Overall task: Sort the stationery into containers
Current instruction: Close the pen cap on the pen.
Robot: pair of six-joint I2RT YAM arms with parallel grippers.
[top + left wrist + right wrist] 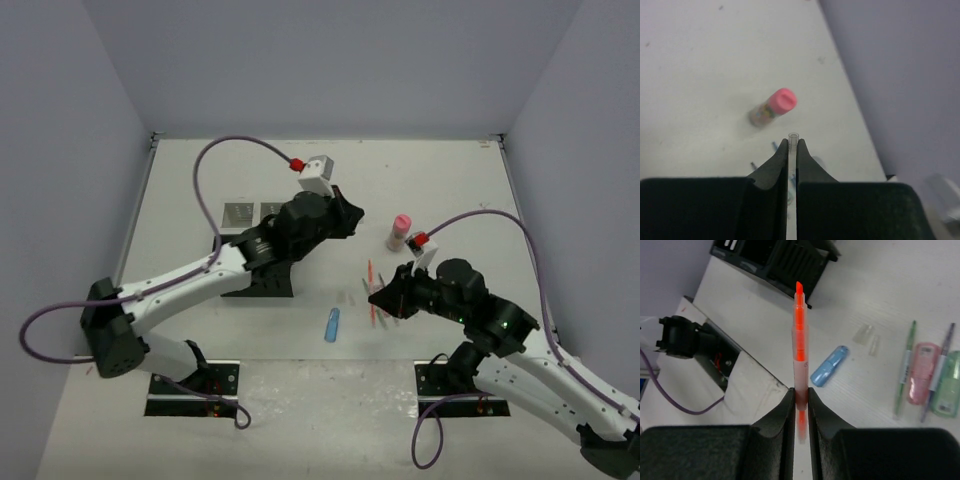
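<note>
In the left wrist view my left gripper (793, 142) is shut on a thin clear tube (793, 136), whose open end pokes out past the fingertips. It hangs above the table, just short of the pink-capped bottle (774, 107) (399, 230). My right gripper (800, 392) is shut on an orange pen (799, 335) (371, 290), which points toward the black containers (775, 260). A blue capsule-shaped piece (830, 366) (331, 324) lies on the table beneath it. From above, the left arm hides most of the black containers (268, 284). Only the two mesh compartments (250, 211) and a black part below the arm show.
To the right in the right wrist view lie a green pen (904, 370), a grey pen (938, 367), a pink item (921, 372), a green item (946, 382) and two clear caps (863, 334). Grey walls enclose the table on three sides.
</note>
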